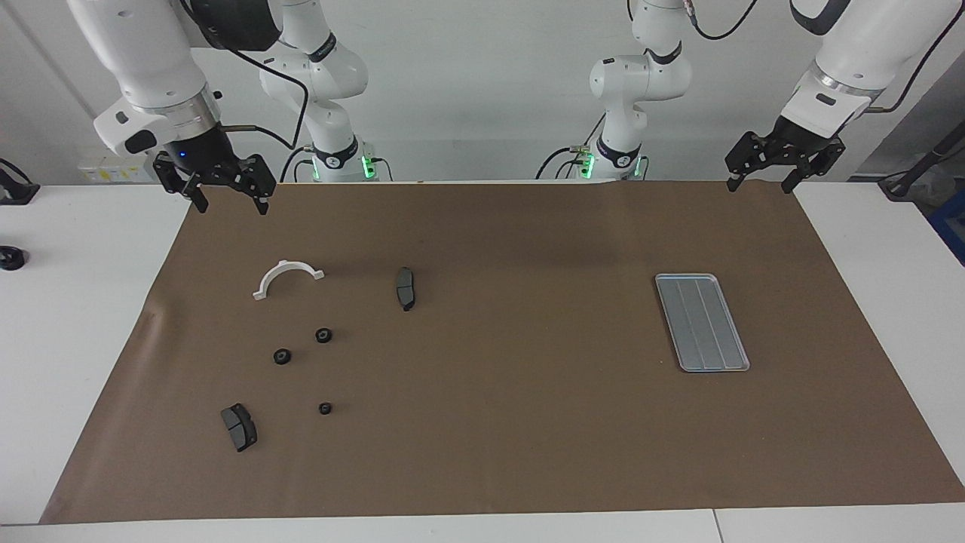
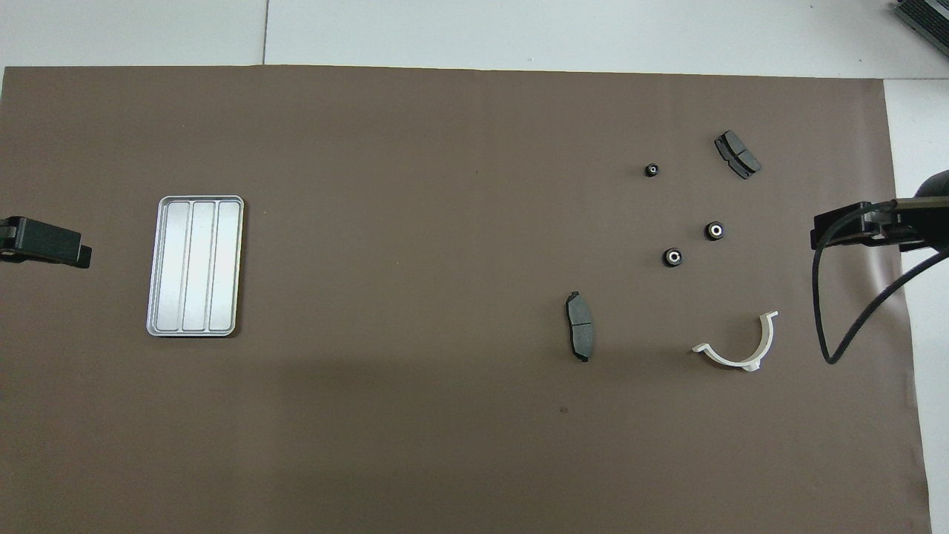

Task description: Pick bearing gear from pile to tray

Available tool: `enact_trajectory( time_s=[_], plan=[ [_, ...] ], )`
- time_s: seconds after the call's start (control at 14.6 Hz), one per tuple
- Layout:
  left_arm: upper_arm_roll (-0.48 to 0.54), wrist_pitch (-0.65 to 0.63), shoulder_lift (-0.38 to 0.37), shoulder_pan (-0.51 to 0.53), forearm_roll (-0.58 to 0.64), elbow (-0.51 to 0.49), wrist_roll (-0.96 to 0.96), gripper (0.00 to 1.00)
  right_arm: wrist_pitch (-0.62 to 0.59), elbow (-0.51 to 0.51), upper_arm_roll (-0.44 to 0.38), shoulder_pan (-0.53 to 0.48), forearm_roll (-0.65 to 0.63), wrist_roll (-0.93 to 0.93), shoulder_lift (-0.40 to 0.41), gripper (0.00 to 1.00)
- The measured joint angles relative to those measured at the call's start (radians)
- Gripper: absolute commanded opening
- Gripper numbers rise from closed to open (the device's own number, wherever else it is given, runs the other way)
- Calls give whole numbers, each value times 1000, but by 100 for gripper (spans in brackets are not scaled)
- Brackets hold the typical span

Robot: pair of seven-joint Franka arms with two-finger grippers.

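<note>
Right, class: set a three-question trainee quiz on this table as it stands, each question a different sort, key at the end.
1. Count: how many gears lie on the brown mat?
2. True or false: the tray already holds a gear.
3. Choose: the white bracket lies toward (A) the right arm's end, (B) the left arm's end.

Key:
1. Three.
2. False; it holds nothing.
3. A, as does the whole pile; the right gripper and left gripper hang open, holding nothing.
</note>
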Motion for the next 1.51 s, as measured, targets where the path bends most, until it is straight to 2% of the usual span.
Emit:
enact_trajectory(
  time_s=[0.21, 0.34, 0.55, 0.89, 1.23, 1.51],
  plan=[
    [0, 0, 0, 0, 0, 0, 0, 100, 141, -74, 0, 0, 0, 0, 2, 100],
    [0, 0, 0, 0, 0, 0, 0, 100, 235, -125, 0, -1, 0, -4, 32, 100],
    [0, 0, 0, 0, 0, 0, 0, 100, 387, -177, -1, -11, 3, -49, 119, 100],
    [0, 0, 0, 0, 0, 0, 0, 100, 623, -228, -2, -53, 73, -273, 282, 100],
    [0, 0, 0, 0, 0, 0, 0, 100, 727, -244, 0, -53, 75, -396, 383, 100],
    [0, 0, 0, 0, 0, 0, 0, 100, 759, -258, 1, -52, 75, -435, 423, 100]
  ],
)
